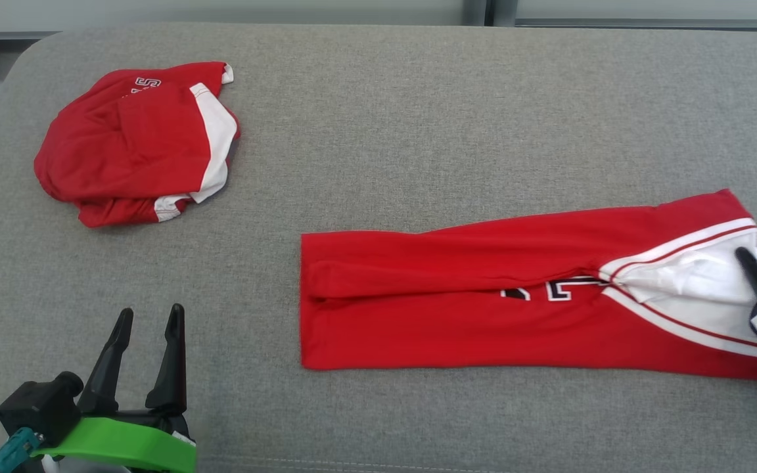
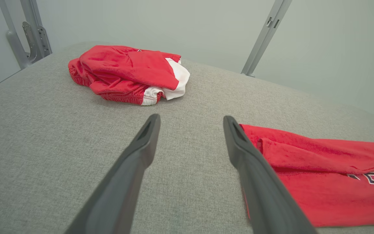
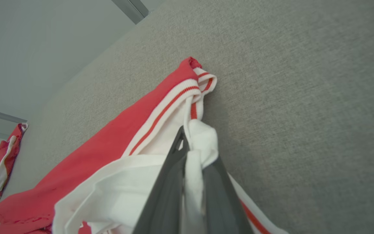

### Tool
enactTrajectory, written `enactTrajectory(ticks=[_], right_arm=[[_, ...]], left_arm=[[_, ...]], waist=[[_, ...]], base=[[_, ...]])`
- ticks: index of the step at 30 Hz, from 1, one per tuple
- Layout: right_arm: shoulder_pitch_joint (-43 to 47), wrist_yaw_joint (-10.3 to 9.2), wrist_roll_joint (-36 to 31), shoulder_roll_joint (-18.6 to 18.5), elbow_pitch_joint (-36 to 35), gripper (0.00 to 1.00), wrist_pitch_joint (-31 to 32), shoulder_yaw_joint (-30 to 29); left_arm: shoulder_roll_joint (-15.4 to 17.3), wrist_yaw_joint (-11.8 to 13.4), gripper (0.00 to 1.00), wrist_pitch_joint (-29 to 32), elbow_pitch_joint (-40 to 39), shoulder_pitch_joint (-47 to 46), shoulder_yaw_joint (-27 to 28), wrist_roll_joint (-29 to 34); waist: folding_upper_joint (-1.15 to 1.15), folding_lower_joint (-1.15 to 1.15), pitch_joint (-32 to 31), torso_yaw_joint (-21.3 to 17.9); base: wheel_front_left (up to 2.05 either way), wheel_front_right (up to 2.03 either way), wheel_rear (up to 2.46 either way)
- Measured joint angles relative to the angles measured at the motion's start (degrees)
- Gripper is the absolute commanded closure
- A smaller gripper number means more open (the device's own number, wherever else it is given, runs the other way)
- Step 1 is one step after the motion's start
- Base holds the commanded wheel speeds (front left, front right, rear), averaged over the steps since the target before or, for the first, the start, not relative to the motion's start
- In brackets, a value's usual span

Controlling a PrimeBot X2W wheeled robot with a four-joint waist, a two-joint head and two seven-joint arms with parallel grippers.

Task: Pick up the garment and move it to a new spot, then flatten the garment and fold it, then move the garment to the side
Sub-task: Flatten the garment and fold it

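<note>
Head view: the folded red garment (image 1: 457, 309) lies long and flat on the grey desk (image 1: 418, 131). Its white-trimmed end sits under the right tool (image 1: 743, 256), whose fingers are pinched together on a tuck of white cloth. The left tool (image 1: 151, 310) stands spread and holds nothing; the garment's plain red end lies just beyond its fingertips, off to their right. A crumpled red garment (image 1: 135, 144) lies farther ahead of that tool, well apart. The fabric looks light, thin and limp. It would likely sag and unfold if lifted by one end alone, so a hold at both ends, through all layers, seems safer.
</note>
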Motion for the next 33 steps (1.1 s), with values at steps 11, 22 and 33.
enactTrajectory(ticks=[11, 22, 33], right_arm=[[1.2, -1.10, 2.7, -10.9, 2.3, 1.00, -0.3, -8.1], [-0.3, 2.27, 1.4, -7.0, -13.0, 1.00, 2.3, -0.2], [-1.9, 1.74, -4.4, 3.9, -22.4, 1.00, 5.0, 10.9]], left_arm=[[0.0, 0.0, 0.00, -0.1, -0.1, 0.0, 0.3, 0.0], [-0.2, -0.1, 0.00, -0.5, 0.1, 0.0, -1.1, 0.0], [-0.4, -1.2, 0.00, 0.1, 0.3, -0.7, -3.2, 0.2]], waist=[[0.00, 0.00, -0.3, -2.3], [0.00, 0.00, -1.1, -4.5], [0.00, 0.00, -0.4, -3.7]], base=[[0.00, 0.00, 0.00], [0.00, 0.00, 0.00], [0.00, 0.00, 0.00]])
